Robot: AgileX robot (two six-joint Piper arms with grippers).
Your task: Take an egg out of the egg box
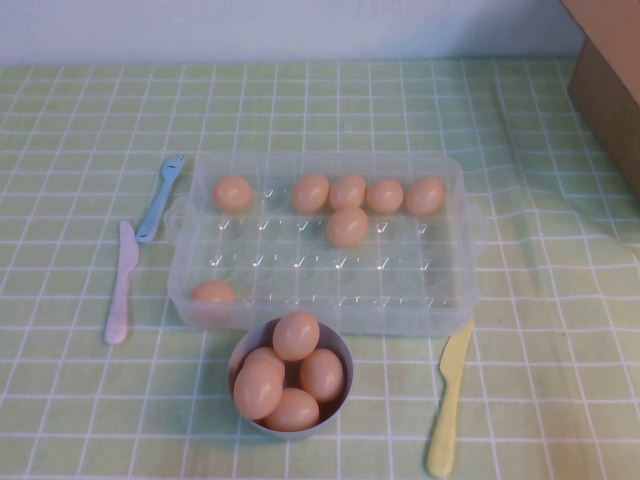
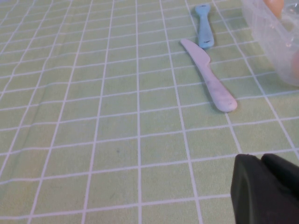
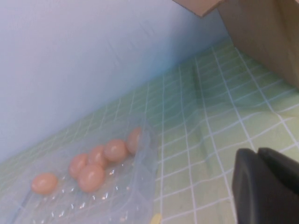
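The egg box (image 1: 450,300) sits mid-table on the green checked cloth (image 1: 80,400). Seven eggs lie in it: five along the far row, one in the next row, one at the near left corner. The egg (image 1: 347,227) in the second row sits right against the far-row egg behind it but is judged the easiest pick. A grey bowl (image 1: 342,350) holding five more eggs touches or nearly touches the near wall of the box.

Neither arm appears in the high view. The left gripper (image 2: 266,189) hangs over bare cloth to the left of the box, near the pink knife (image 2: 208,74) and blue fork (image 2: 203,25); its jaws are closed, and it holds nothing visible. The right gripper (image 3: 268,186) hangs right of the box, looking toward the far wall; its jaws are likewise closed.

Risks, as judged:
- The far-row eggs sit touching or close together; fingers descending there may knock a neighbour
- The smooth egg may slip from a shallow or off-centre grip
- The light clear box may shift or lift if a finger catches its wall
- The heaped bowl could be nudged by a low approach from the near side
- The yellow knife (image 1: 448,400) lies near the right arm's path
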